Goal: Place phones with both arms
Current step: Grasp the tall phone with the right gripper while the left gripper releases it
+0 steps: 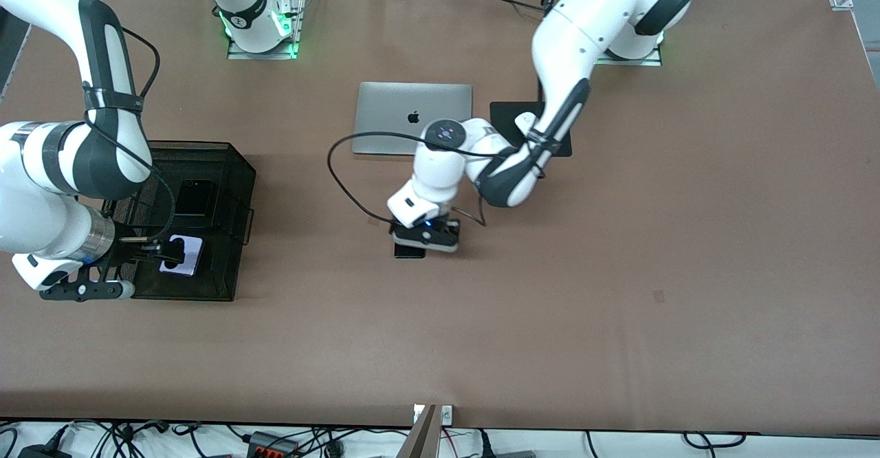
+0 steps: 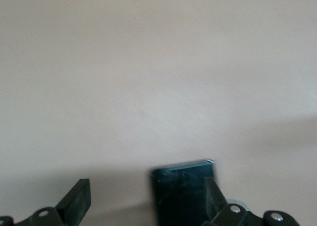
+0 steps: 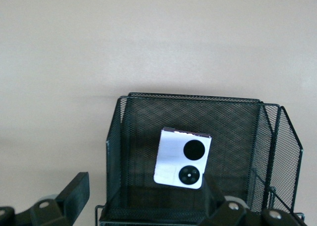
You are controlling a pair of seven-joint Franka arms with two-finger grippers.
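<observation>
The left gripper (image 1: 427,236) is hanging low over the slim black phone (image 1: 408,249) on the tabletop (image 1: 619,272), fingers (image 2: 77,198) spread. The right gripper (image 1: 148,252), fingers spread, is hovering over the mesh basket (image 1: 237,169) holding 2 phones. Next: probably moving away from the slab.

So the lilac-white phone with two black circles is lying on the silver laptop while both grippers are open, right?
Not quite. The lilac-white phone with two black circles lies in the black wire-mesh basket, not on the silver laptop, as the right wrist view shows. The left gripper and right gripper are open.
</observation>
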